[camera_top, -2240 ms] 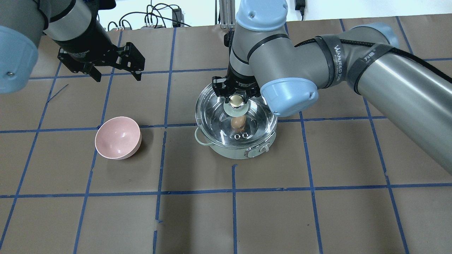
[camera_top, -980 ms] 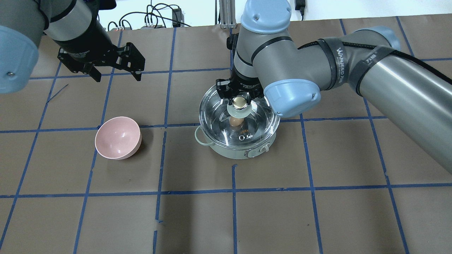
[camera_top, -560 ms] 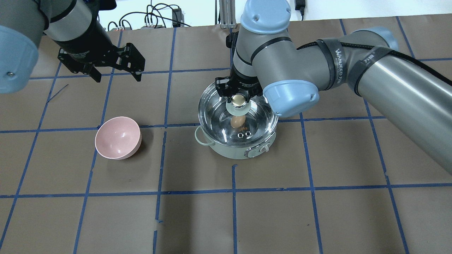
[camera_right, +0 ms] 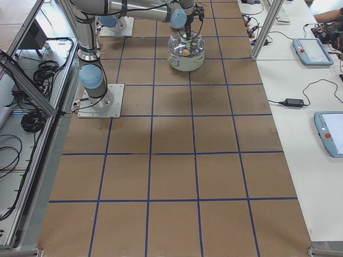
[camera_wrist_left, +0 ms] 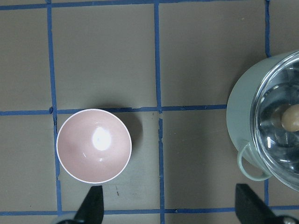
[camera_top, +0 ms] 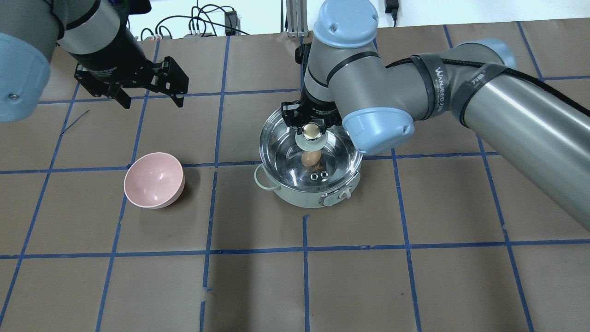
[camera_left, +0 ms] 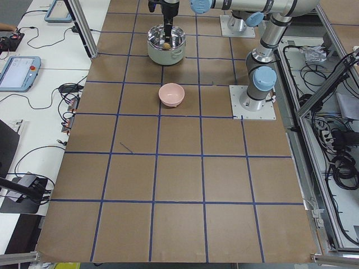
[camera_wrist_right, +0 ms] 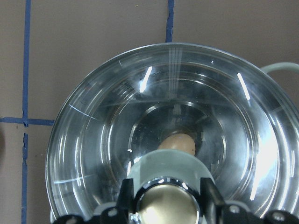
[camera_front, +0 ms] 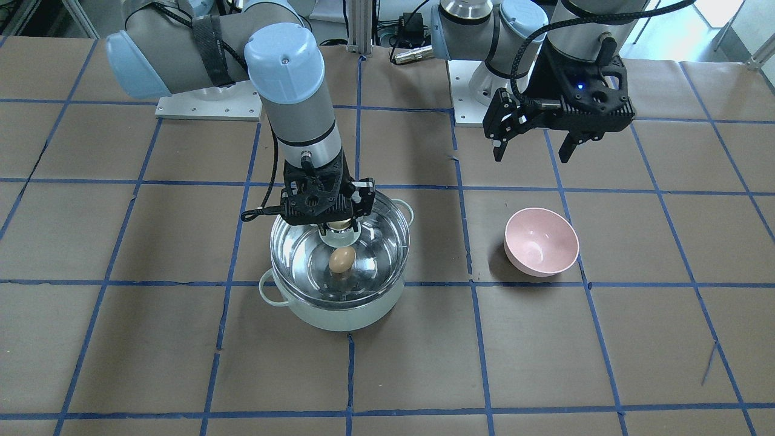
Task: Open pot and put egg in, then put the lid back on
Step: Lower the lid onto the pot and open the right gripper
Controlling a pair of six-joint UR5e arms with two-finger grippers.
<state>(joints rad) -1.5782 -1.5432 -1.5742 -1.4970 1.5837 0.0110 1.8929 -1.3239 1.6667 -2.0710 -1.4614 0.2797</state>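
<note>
Egg (camera_top: 310, 158) is lying inside the pot (camera_top: 295, 199). The right end effector (camera_front: 338, 225) is clamping the lid (camera_top: 281, 147) by its knob (camera_top: 311, 131), on or just above the rim. Seating and release are remaining. The left end effector (camera_top: 152, 102) is hovering, spread wide and empty.

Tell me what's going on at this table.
The right gripper has its fingers clamped on the knob of the round clear glass lid, holding it over the pale mint-green pot. The small tan-brown egg lies inside. Whether the lid is fully seated is unclear. The left gripper hangs open and empty above the table, near the pink bowl.
</note>
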